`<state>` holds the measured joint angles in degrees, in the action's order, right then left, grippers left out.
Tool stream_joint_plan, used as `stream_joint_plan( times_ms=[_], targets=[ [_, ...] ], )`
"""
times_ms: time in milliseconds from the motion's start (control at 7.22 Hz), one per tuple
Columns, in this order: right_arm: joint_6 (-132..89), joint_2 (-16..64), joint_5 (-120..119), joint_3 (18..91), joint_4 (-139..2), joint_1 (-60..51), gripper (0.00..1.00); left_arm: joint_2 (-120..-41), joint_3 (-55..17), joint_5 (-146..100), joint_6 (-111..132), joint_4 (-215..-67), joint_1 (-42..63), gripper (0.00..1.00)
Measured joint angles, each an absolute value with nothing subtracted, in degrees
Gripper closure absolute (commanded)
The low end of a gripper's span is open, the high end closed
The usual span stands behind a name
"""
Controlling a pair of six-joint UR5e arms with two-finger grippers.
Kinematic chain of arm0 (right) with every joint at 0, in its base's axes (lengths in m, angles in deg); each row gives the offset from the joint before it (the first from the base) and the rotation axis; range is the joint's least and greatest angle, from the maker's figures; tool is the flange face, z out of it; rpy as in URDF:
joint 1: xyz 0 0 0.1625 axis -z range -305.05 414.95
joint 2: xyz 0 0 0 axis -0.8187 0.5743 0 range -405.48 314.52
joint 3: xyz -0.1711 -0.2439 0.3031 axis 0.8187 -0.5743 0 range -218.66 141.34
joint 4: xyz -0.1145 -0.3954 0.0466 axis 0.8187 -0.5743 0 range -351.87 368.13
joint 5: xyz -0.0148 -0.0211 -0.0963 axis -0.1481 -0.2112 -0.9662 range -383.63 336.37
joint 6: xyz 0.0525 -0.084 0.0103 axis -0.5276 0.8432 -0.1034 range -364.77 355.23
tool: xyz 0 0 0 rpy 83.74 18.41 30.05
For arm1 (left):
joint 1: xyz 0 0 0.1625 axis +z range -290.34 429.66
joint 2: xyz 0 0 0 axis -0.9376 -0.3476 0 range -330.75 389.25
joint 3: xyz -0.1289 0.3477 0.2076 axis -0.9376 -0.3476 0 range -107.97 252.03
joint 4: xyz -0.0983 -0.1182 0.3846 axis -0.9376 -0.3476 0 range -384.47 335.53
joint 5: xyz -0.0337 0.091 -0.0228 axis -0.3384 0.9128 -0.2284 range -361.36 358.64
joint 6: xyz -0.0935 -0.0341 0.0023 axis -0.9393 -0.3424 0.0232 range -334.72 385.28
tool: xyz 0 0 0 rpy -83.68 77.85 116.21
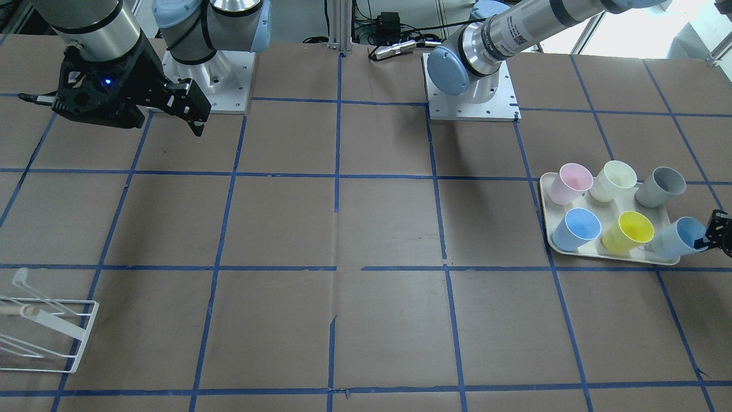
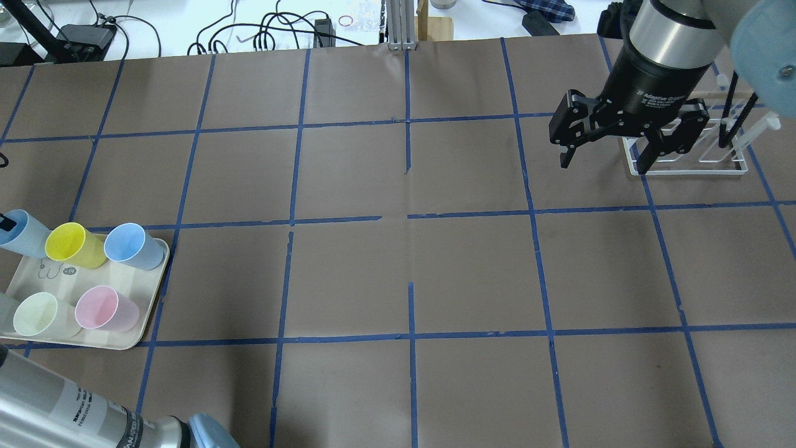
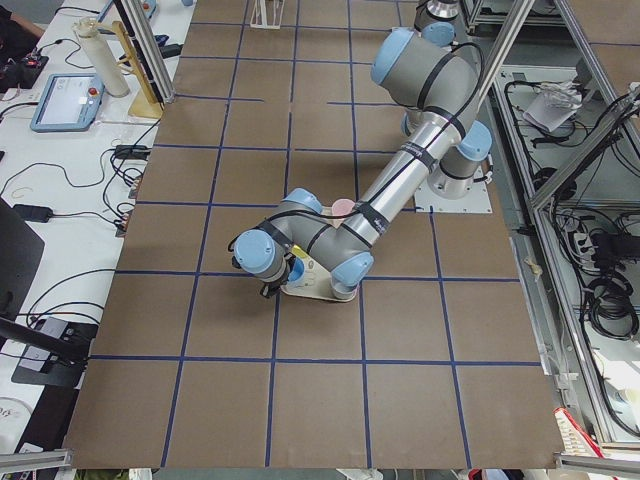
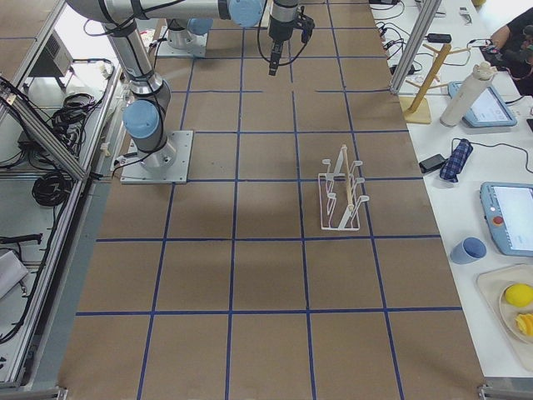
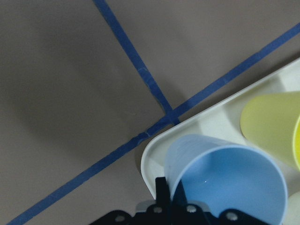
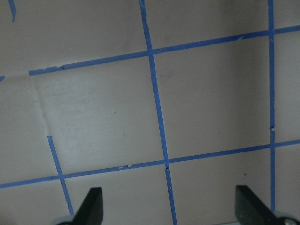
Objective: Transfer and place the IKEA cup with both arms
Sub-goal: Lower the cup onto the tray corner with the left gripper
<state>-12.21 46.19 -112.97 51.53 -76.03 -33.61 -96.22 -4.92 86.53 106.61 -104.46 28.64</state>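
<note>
IKEA cup [image 1: 677,237]: my left hand [image 1: 709,234] straddles its wall, grip firmness unclear; my right hand [image 2: 604,165] hangs wide open, empty.

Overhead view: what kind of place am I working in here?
Most likely a robotics lab: a table gridded with blue tape, left arm and right arm bolted on it, cables and a control tablet alongside.

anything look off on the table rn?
Nothing spilled or tipped. Only oddity: the blue tape grid is broken and offset along the paper's centre seam. All six cups sit on the tray; the left gripper is at the corner IKEA cup.
</note>
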Motion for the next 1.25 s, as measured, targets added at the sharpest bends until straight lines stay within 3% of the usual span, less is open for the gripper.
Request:
stream_joint_plan(
  times_ms=[554, 692, 831, 969, 1246],
  targets=[
    [-13.0, 46.5, -114.9, 52.2, -85.6, -35.7, 0.0, -97.4, -4.6, 86.9, 106.4, -103.3, 28.7, 1.0],
    [-12.6, 46.4, -114.8, 52.4, -86.4, -35.8, 0.0, -97.4, -4.5, 87.7, 106.4, -103.1, 28.7, 0.92],
    [-10.5, 46.3, -114.3, 52.4, -86.4, -35.9, 0.0, -97.5, -4.5, 88.2, 106.4, -103.0, 28.7, 0.24],
    [-7.6, 46.4, -113.4, 52.3, -86.1, -35.9, 0.0, -97.6, -4.5, 88.4, 106.3, -102.8, 28.7, 0.08],
    [-5.6, 46.7, -112.5, 51.8, -84.8, -35.9, 0.0, -97.6, -4.4, 88.5, 106.0, -102.6, 28.7, 0.08]
  ],
)
